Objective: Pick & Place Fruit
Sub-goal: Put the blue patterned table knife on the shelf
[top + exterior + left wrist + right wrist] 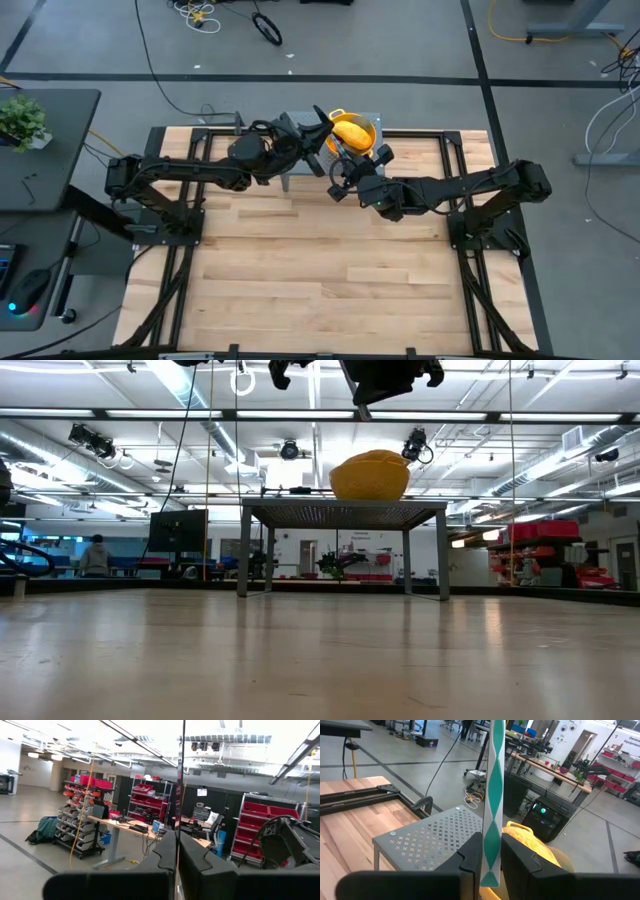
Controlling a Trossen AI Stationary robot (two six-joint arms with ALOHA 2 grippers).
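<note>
A yellow pot (356, 133) stands on a small grey perforated stand (440, 832) at the table's far middle. A yellow-orange fruit (350, 129) lies in it. Other fruit does not show. Both grippers hover, the left one higher, just in front of the pot, high above the table. My right gripper (490, 845) is shut on a slim knife (493, 780) patterned white and teal. My left gripper (176, 840) is shut, with a thin dark edge (180, 780) rising from between its fingers; I take this for the knife seen edge-on. My left gripper pinches the thin edge (177, 832) between its two fingers, which meet on its flat faces. The strip rises out of the picture, clear of the table. My right gripper pinches the knife near its rounded lower end (490, 870), one finger on each narrow edge. The fingers lie across it. The knife stands upright in the hold, clear of the stand and the table.
The stand's legs (244, 550) rest on the wooden table (320, 270), with bare boards in front of it. Black frame rails (175, 280) run along both sides. In the room behind are shelves, desks and a person (95, 555) far off.
</note>
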